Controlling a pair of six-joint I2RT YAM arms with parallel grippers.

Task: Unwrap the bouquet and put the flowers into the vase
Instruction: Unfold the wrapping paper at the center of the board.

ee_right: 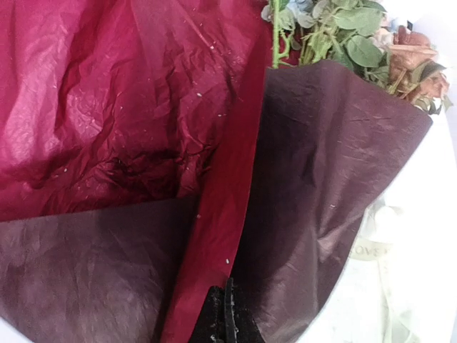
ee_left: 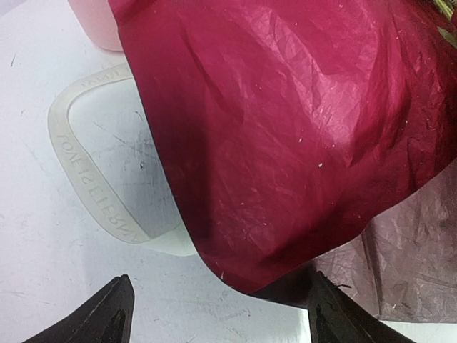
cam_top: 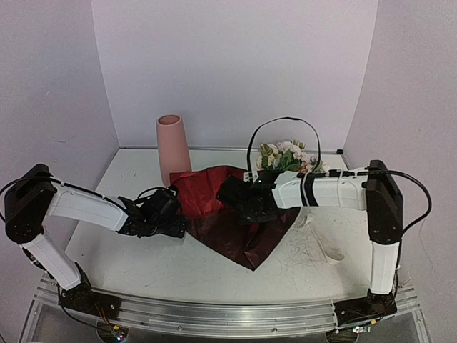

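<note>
– Crimson wrapping paper [ee_right: 107, 107] lies spread; right gripper [ee_right: 227, 318] is clenched at its fold, though whether it holds it is unclear. Left gripper [ee_left: 223, 314] gapes alongside.
– Unwrapping, then. Flowers [cam_top: 285, 153] lie at the paper's far end, vase [cam_top: 172, 146] back left. Next, peel the paper clear.

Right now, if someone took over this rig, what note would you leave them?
Left gripper: open, empty, at the left edge of the wrapping paper.
Right gripper: shut, apparently pinching a fold of that paper.
Flowers lie at the far end of the opened paper; vase upright, no flowers in it.
Done: ribbon off, paper spread.
Left: free the flowers, put them in the vase.
</note>
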